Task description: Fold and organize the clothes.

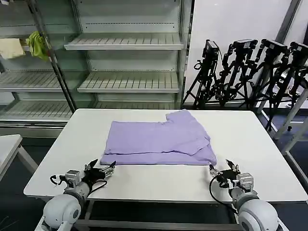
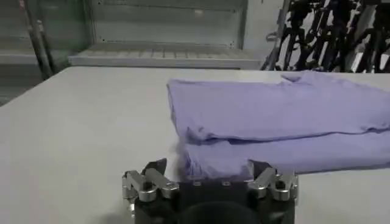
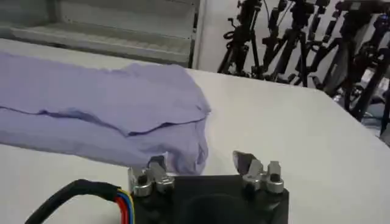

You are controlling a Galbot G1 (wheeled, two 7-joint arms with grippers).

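White bench (image 1: 260, 159) under the head camera, with empty metal shelves (image 1: 125, 43) behind it and black tripods (image 1: 250, 72) off to the right rear. Lavender T-shirt (image 1: 161, 144) folded into a flat rectangle near the bench's middle, plain side up, one short sleeve (image 1: 185, 119) poking out at the far right corner. Left gripper (image 1: 107, 169) just off the shirt's near left corner, low over the bench, fingers (image 2: 155, 172) spread wide, holding nothing, tips close to the folded edge (image 2: 244, 159) without a clear touch. Right gripper (image 1: 222, 169) just off the shirt's near right corner, fingers (image 3: 245, 162) likewise wide apart and empty, near the hem (image 3: 189, 159). Underside of the shirt hidden by the fold. Yellow-green cloth (image 1: 37, 44) and cream cloth (image 1: 10, 48) hanging on the shelving, far left of the shirt.
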